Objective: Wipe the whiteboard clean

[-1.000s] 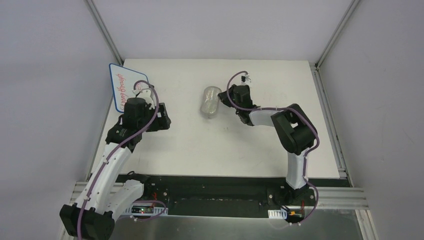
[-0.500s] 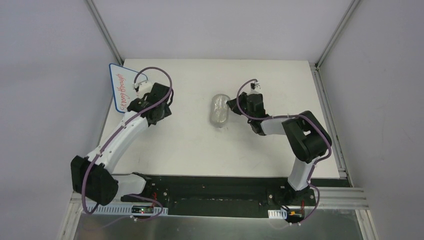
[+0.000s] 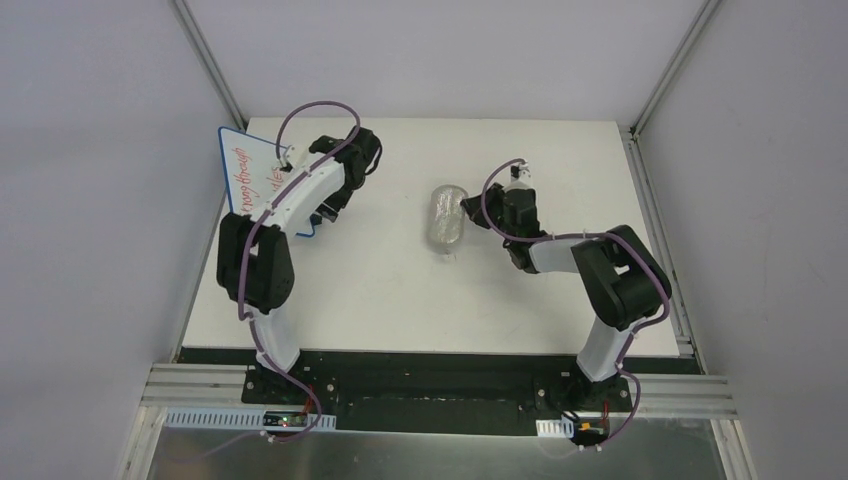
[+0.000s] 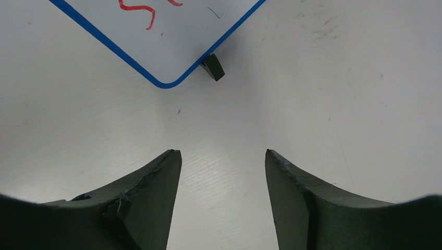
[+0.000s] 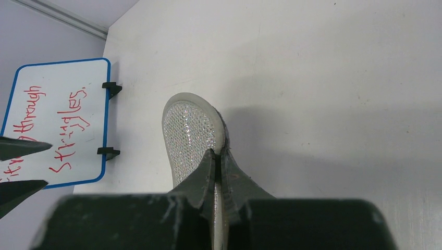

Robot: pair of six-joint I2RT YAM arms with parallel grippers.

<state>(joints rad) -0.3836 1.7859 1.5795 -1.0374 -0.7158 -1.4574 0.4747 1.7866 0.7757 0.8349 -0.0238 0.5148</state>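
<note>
- My right hand [image 5: 218, 154] was clamped together on the thin rim of a translucent dimpled pad [image 5: 188, 133]. It was held low over the table [image 5: 312, 78] near its middle, and I judged the pad to be the wiper.
- My left hand [image 4: 223, 156] hung with fingers apart and nothing between them. It was just beside a rounded corner of the whiteboard [image 4: 172, 31] and one black foot [image 4: 213, 67], probably to steady the board.
- The whiteboard sat at the table's far left corner, its red handwriting [image 5: 68, 130] not yet wiped.
- My own left arm [image 3: 290, 195] crossed over part of the board, in the pad's way. Bare table lay between pad and board.
</note>
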